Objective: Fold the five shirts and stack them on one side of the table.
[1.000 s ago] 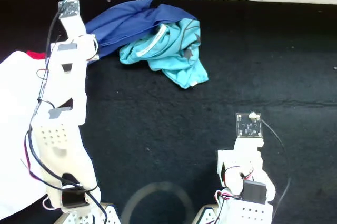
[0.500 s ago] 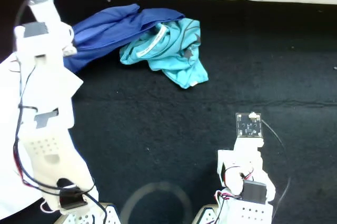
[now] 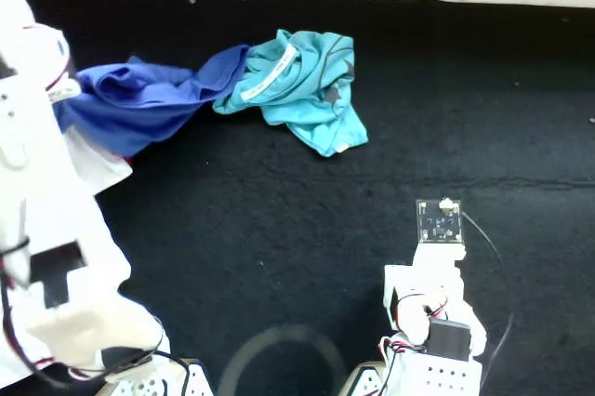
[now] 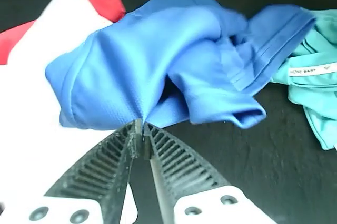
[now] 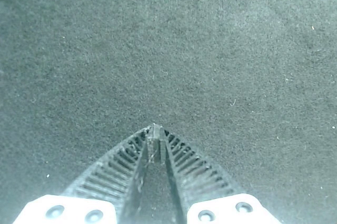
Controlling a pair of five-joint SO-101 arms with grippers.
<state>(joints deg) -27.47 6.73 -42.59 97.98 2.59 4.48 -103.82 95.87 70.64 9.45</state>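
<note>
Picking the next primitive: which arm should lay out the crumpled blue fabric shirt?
Left. The left gripper is shut on an edge of the crumpled blue fabric shirt. The right gripper is shut on nothing, over bare black tabletop, away from the shirts.

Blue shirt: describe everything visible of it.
The blue shirt is crumpled, a fine mesh-like knit with a stitched hem band. The left gripper is shut on one fold. It lies across the black table as far as the teal shirt, touching it, and overlaps a white cloth near the gripper.
</note>
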